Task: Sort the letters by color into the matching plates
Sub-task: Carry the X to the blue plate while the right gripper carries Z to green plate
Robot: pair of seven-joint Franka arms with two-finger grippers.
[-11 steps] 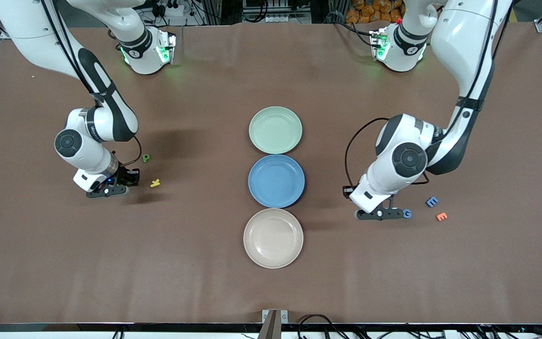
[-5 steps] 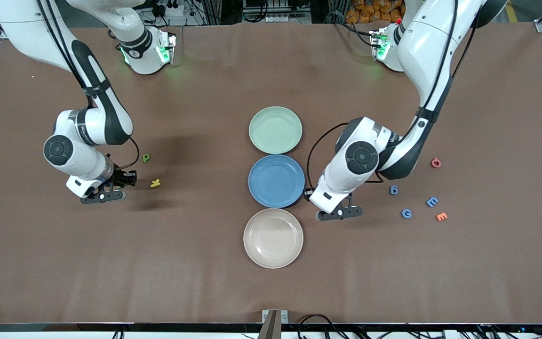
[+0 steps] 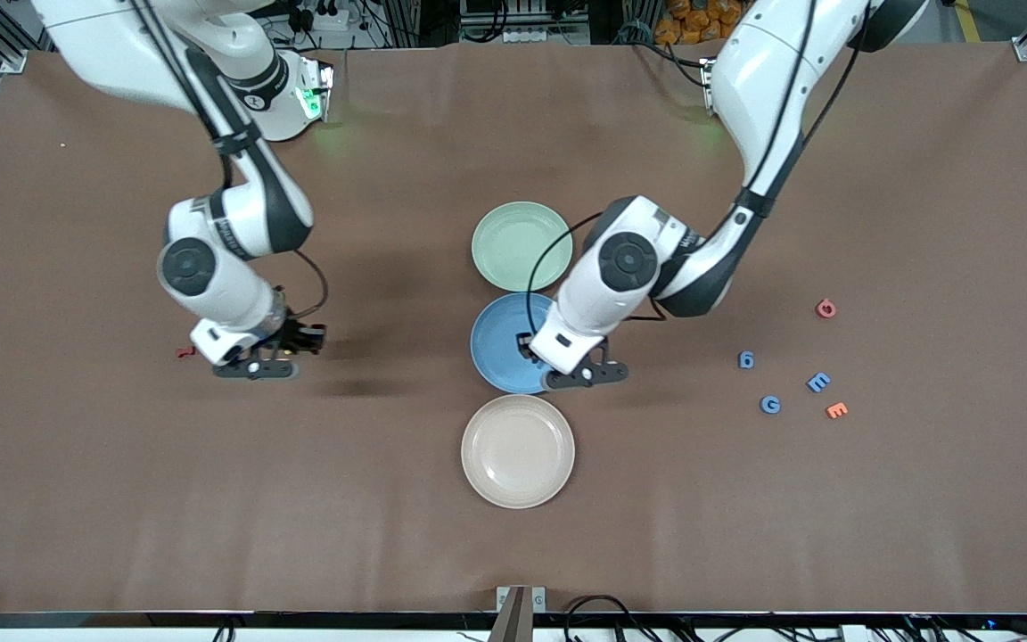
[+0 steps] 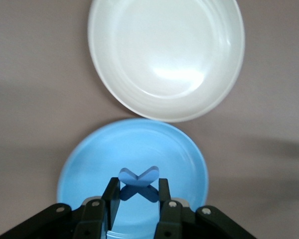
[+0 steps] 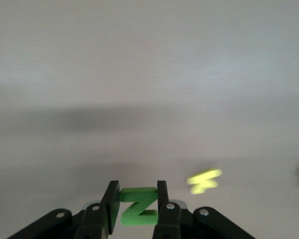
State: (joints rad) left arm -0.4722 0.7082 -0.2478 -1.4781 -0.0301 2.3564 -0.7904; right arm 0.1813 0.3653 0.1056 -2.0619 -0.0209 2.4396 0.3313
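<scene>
A brown table (image 3: 210, 499) fills the view. At twelve o'clock its edge meets dark cables (image 3: 513, 22); oranges (image 3: 710, 18) sit at one o'clock.

Green plate – blue plate – beige plate (image 3: 518, 452).

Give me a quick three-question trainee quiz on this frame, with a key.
1. True or false: the left hand holds a blue letter.
2. Which plate is the left hand over: A green plate, B blue plate, C beige plate?
3. Fill in: the right hand grips a green letter shaped like ___.

Key: 1 true; 2 B; 3 Z.
</scene>
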